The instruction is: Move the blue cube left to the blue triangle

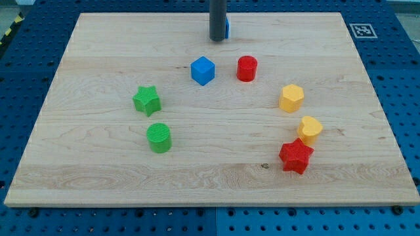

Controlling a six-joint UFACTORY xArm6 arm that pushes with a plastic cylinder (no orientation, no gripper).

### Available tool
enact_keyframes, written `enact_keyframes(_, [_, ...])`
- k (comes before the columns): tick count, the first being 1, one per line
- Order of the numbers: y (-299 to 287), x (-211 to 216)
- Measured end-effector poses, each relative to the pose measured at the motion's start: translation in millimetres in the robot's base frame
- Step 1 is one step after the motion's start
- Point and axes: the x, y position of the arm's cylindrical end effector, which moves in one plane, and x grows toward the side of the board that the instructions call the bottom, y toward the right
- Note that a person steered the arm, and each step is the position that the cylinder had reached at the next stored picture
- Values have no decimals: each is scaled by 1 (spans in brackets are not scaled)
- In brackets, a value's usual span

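Blue plastic cube sits toward the view's bottom from my tip, well apart, corner facing downward; tip bare, touching a mostly hidden blue block.

On the desk we find my tip at the view's top, just left of the blue triangle, with the blue cube below them and the red cylinder right of that cube.

Straight dark grey rod, smooth cylindrical surface, my tip blunt and flat-ended
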Motion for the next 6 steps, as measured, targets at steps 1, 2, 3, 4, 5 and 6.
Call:
enact_keyframes(1, [0,-1])
enact_keyframes(2, [0,0])
enact_keyframes(3, [-32,18])
enact_keyframes(4, [-73,41])
enact_keyframes(5, [-73,82])
enact_keyframes(6, [-73,128])
